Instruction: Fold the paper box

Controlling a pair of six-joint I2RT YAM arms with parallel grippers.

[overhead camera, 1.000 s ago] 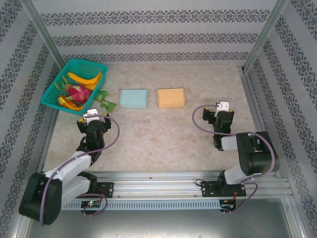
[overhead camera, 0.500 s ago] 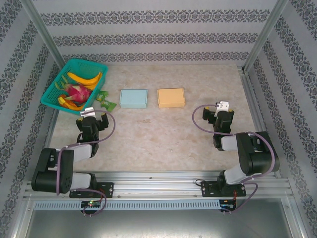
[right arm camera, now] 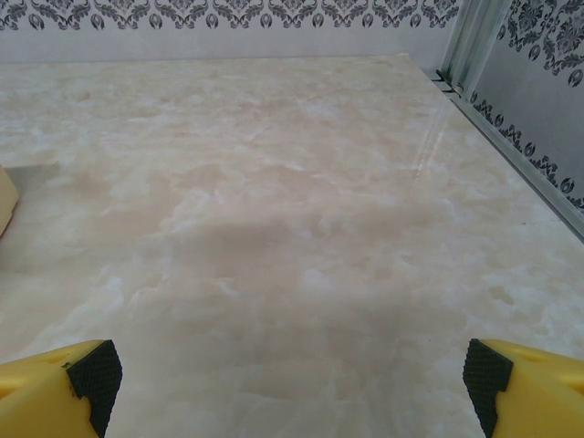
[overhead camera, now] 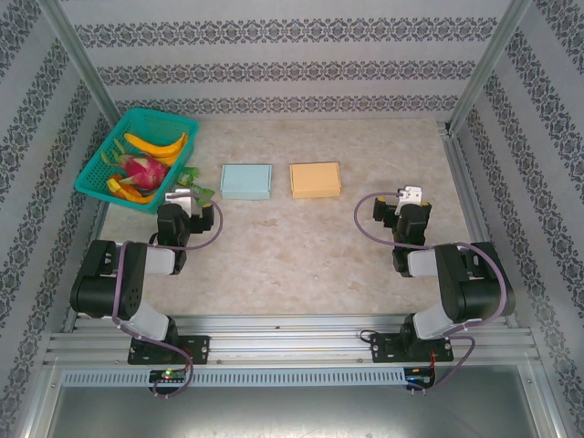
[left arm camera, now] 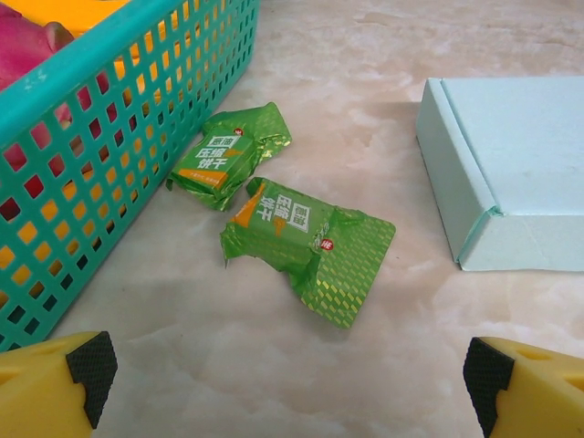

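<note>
Boxes, two of them, are what the task turns on, and neither is in a tool. Nearest us, the left tool [left arm camera: 290, 370] is spread wide over bare desk [left arm camera: 210, 365], holding nothing. The right tool [right arm camera: 292, 370] is spread just as wide, well right of the boxes, also holding nothing. Just beyond the left tool lie two green packets [left arm camera: 306, 246], beside the basket [left arm camera: 173, 100]. Farther, mid-desk, the blue box [overhead camera: 246, 181] and orange box [overhead camera: 315, 180] rest side by side, apart. Both look closed, walls up and lids down, so we judge the folding done, or nearly. Any loose flap is too small to tell.
</note>
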